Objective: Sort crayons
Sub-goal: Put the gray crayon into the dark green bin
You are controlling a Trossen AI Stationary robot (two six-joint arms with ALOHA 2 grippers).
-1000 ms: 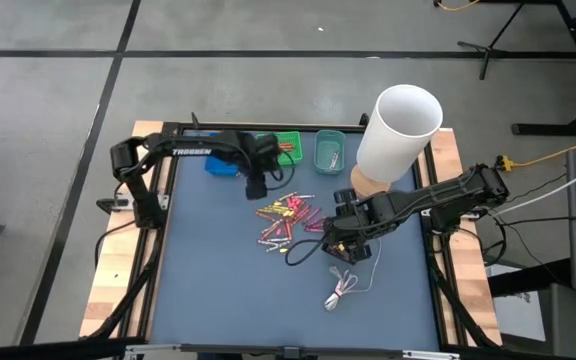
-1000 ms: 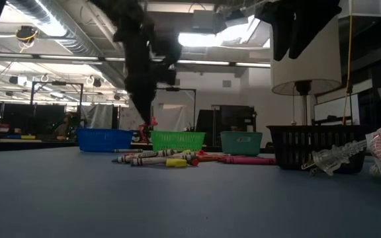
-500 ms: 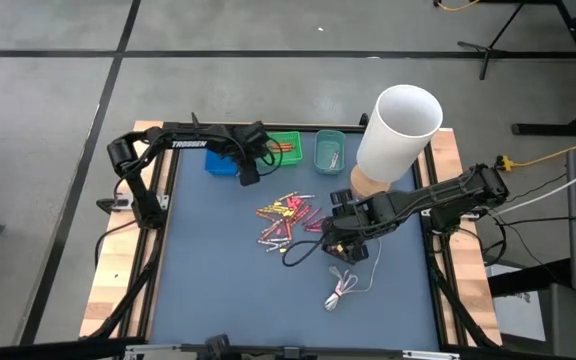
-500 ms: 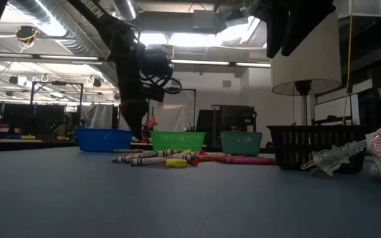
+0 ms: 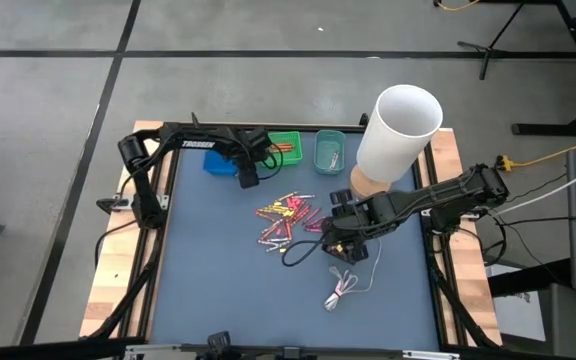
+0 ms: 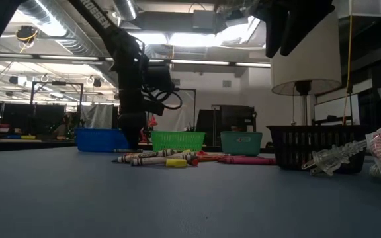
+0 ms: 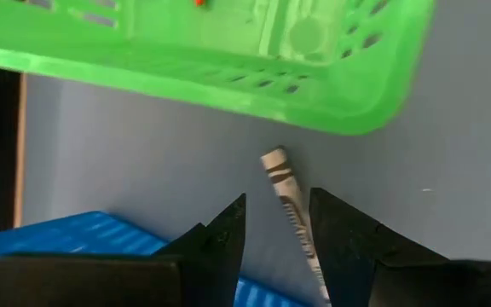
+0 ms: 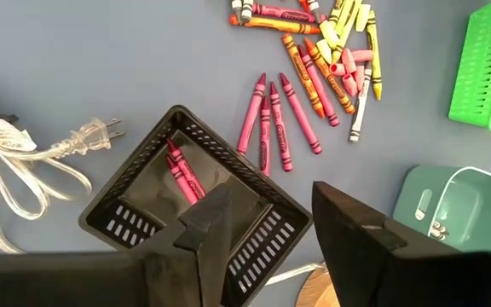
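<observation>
Over a thin white crayon with a paper wrap, the left gripper has its two dark pointed fingers open around the stick. It hangs between the blue basket and the green basket. Both baskets are shiny plastic with little slots in their walls. A teal basket sits on the green basket's other side, away from the blue one.

The loose crayons lie in a messy pile on the smooth dark mat, a bit away from the green basket. They are thin sticks in pink, red, orange and yellow.

The right gripper hovers over a black mesh basket with its fingers apart and holding nothing. Two pink crayons lie inside it. A white cable with a clear plug lies next to it.

A second ago the left gripper was a little higher over the mat. Now it is lower by the green basket. The right arm has not moved.
</observation>
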